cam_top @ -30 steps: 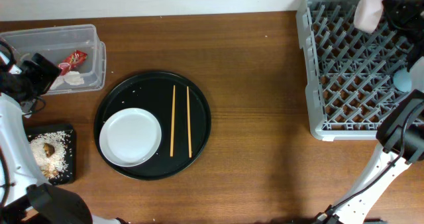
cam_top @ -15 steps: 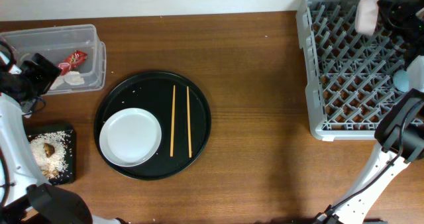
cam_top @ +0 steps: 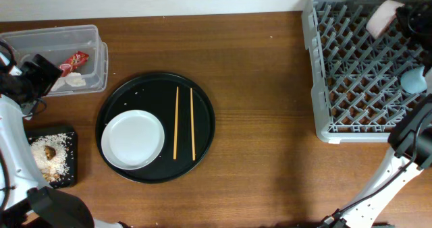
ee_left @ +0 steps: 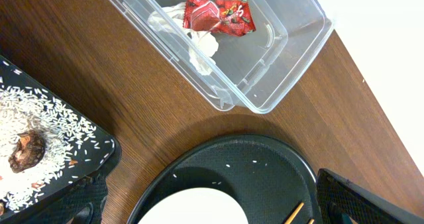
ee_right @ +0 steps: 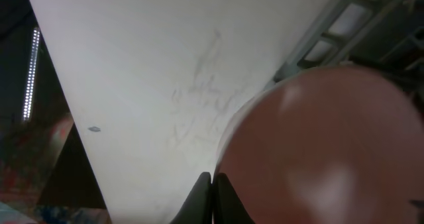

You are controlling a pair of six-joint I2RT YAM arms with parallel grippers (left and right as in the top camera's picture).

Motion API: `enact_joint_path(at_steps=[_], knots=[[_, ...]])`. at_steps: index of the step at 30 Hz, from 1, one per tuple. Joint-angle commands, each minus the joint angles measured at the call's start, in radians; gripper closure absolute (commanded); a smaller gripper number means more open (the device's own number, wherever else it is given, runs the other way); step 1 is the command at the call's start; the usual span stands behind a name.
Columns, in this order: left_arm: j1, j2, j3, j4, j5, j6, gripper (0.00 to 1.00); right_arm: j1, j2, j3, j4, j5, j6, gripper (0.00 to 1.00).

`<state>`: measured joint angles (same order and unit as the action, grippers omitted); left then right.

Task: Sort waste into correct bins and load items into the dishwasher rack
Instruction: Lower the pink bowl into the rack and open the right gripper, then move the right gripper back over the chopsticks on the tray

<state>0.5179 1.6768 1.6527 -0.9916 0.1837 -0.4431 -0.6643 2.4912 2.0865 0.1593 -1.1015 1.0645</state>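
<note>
The right gripper is clamped on the rim of the small pale pink round bowl. The bowl hangs tilted at the gripper's tip, above the far corner of the large square grey plastic peg rack. The right arm rises from the near table edge and extends along the rack's outer side, with the wrist turned inward. In the right wrist view the bowl's wall fills the lower right part of the frame, and the two dark fingers are pressed close together at its edge. Beside the forearm, a light blue cup sits in the rack.

The left gripper holds nothing; its fingers stand wide apart. The left arm is bent, and the gripper hovers above the table.
- Ahead of it: the clear plastic rectangular tub, containing the red snack wrapper and the crumpled white tissue.
- To one side: the flat black rectangular tray, bearing pale rice scraps and a small brown food lump.
- To the other side: the large round black tray, carrying the white round plate and two thin wooden chopsticks, which lie parallel just beside the plate.
</note>
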Motion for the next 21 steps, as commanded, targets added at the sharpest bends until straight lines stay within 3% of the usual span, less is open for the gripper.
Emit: enact_joint_path(at_steps=[1,10,16,21], knots=[[0.002,0.0,0.001,-0.008,0.003,-0.009,0.01,-0.024,0.019,-0.001,0.006,-0.061,-0.017,0.96],[0.002,0.0,0.001,-0.01,0.003,-0.009,0.01,-0.095,0.014,0.0,-0.012,-0.156,-0.016,0.93],[0.002,0.0,0.001,-0.01,0.003,-0.009,0.01,-0.129,-0.004,0.0,-0.057,-0.154,-0.026,0.77],[0.002,0.0,0.001,-0.01,0.003,-0.009,0.01,-0.156,-0.058,0.001,-0.309,-0.079,-0.203,0.71]])
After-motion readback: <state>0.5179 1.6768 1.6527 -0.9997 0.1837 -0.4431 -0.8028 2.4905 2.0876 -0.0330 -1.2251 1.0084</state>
